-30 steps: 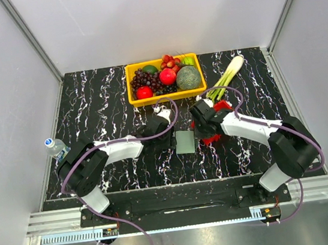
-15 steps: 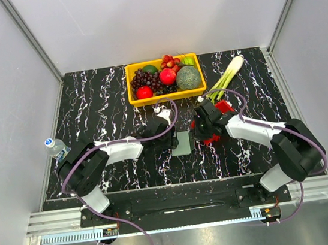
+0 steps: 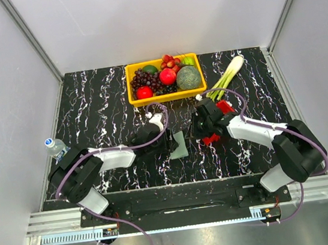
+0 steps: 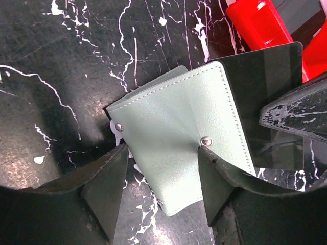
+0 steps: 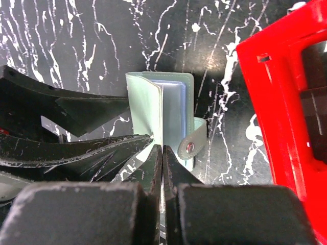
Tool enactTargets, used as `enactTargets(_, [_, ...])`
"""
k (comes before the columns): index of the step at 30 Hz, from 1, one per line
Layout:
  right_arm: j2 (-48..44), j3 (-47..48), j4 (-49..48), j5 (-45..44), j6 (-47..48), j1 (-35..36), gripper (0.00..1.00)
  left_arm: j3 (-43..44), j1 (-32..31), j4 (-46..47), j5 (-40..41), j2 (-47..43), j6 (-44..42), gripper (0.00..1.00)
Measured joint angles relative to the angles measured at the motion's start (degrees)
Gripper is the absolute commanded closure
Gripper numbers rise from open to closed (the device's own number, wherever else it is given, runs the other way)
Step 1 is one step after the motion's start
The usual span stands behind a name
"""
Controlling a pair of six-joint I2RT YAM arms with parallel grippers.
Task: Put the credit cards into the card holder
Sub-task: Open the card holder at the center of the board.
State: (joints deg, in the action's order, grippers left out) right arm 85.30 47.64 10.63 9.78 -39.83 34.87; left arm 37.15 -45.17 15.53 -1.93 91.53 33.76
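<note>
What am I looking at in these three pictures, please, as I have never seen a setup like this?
Two robot arms are bolted to a black marbled table, each ending in a two-finger gripper. One picture looks down from above; the other two come from cameras on the wrists. On the table lie a yellow tray of fruit, a leek, a bottle, a red basket and a pale green card holder. The left gripper stands open astride the holder. The right gripper is shut on a dark card, upright beside the holder.
</note>
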Motion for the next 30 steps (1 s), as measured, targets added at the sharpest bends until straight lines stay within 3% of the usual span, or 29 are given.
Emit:
enactTargets(6, [0.1,-0.1,-3.8,3.2,-1.6,0.0,1.0,-5.2,2.5,5.1,-2.4,-3.5,2.9,0.4])
enactTargets(11, [1.2,-0.1,-6.7,5.8,-2.8,0.0,1.0,-8.7,4.4,8.3,-3.2,-7.5,4.5,0.6])
enactTargets(16, [2.1,-0.1,-7.3,7.4,-3.1,0.1,1.0,-9.5,6.2,10.3,-4.2,-9.3,5.3,0.63])
enactTargets(19, [2.5,0.2,-7.5,7.4,-3.1,1.0,1.0,-10.8,7.6,11.7,-4.9,-10.4,6.0,0.61])
enactTargets(26, [4.1,6.2,-3.9,3.7,-1.4,6.3,1.0,-13.0,10.2,11.3,-5.6,-14.1,7.1,0.42])
enactTargets(30, [5.1,9.4,-2.0,0.4,-0.5,8.7,1.0,-13.5,11.3,7.4,-4.3,-21.0,7.3,0.32])
